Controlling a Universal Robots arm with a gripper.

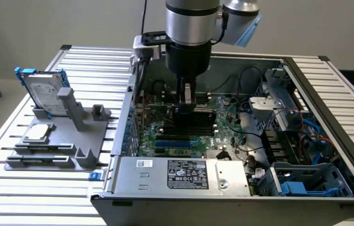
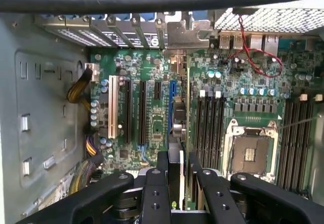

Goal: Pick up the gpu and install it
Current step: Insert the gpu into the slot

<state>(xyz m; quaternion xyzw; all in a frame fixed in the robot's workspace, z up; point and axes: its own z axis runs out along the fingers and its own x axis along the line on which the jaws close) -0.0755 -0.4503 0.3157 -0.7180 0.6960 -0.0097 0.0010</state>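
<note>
I am watching one arm [image 1: 191,23] reaching down into one open computer case [image 1: 302,75] in the middle of the exterior view. Its one tool [image 1: 188,109] is gripping the gpu [image 1: 189,95], with the two fingers pressing on either face of the card. The card is standing on edge over the motherboard [image 1: 171,141].

In the wrist view the two black fingers [image 2: 162,164] of the tool [image 2: 178,155] are clamping the gpu [image 2: 178,125]. It is showing edge-on as a thin dark strip, so its faces are hard to make out. It is sitting among the expansion slots, between one white slot [image 2: 113,106] and one CPU socket [image 2: 250,153]. The card's far edge is hiding where it is meeting the motherboard [image 2: 157,128], so I cannot tell whether it is seated in a slot. One thick black cable [image 2: 152,0] is crossing in front of the case's rear brackets.

At the exterior view's left, one grey fixture [image 1: 86,150] is sitting on the slatted counter [image 1: 32,193]. It is carrying one hard drive [image 1: 42,92] standing upright and one CPU chip [image 1: 39,133] lying flat. One power supply [image 1: 183,175] is covering the near part of the board.
</note>
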